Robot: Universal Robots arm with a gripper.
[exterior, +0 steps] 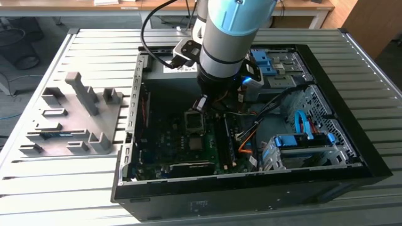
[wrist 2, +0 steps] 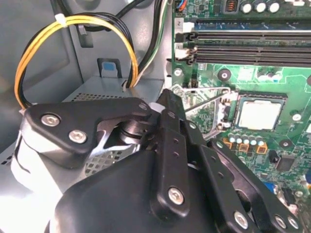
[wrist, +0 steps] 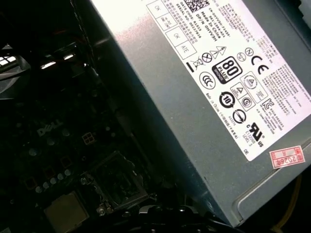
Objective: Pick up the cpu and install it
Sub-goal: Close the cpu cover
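While the small flat silver-grey square cpu lay in its dark socket, we hovered nearby; our fingers were fully shut; seating evenly mattered, we judged.

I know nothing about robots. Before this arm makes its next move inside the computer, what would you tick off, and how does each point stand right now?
1. The cpu lies in the socket on the motherboard: ok.
2. Cpu sits flat and square: cannot tell.
3. Socket's metal frame is closed: not ok, it stands swung open.
4. The gripper carries nothing: ok.
5. The yellow cable loop hangs apart from the gripper: ok.
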